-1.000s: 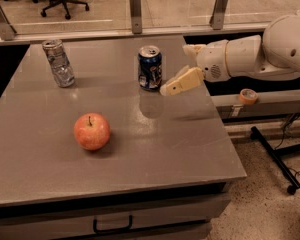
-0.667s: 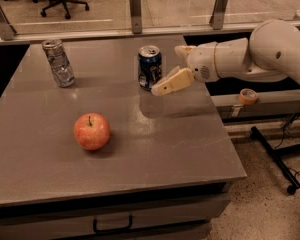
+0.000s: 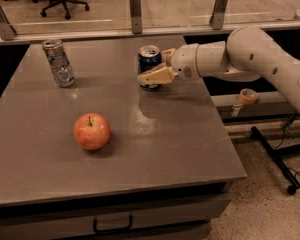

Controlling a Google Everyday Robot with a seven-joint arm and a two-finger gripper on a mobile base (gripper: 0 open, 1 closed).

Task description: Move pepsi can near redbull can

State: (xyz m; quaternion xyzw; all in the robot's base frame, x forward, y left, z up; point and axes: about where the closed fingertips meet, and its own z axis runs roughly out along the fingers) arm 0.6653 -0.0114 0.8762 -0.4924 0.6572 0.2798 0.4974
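Where the grey table (image 3: pixel 170 139) begins at its far left corner, the slim silver redbull can (image 3: pixel 58 63) stands upright. Nearer the front and a little to the right lies a red apple (image 3: pixel 92 131), well apart from both cans. Further right, near the table's back edge, the dark blue pepsi can (image 3: pixel 149 59) stands upright with its silver top showing. The tool (image 3: pixel 154 68) reaches in from the right at the end of a white arm (image 3: pixel 250 54); it is spread open around the pepsi can, with one tan finger (image 3: pixel 157 75) crossing in front of the can's lower half and the other behind it. Whether either finger touches the can cannot be told. Past the table's right edge, a roll of tape (image 3: pixel 248 95) sits on a lower ledge. The pepsi can will likely handle as light, with thin, smooth walls that dent under a hard squeeze and can slip. A moderate hold across the middle of its body, kept level, seems best, since a low grip may tip it. The redbull can is narrow and looks easy to knock over.
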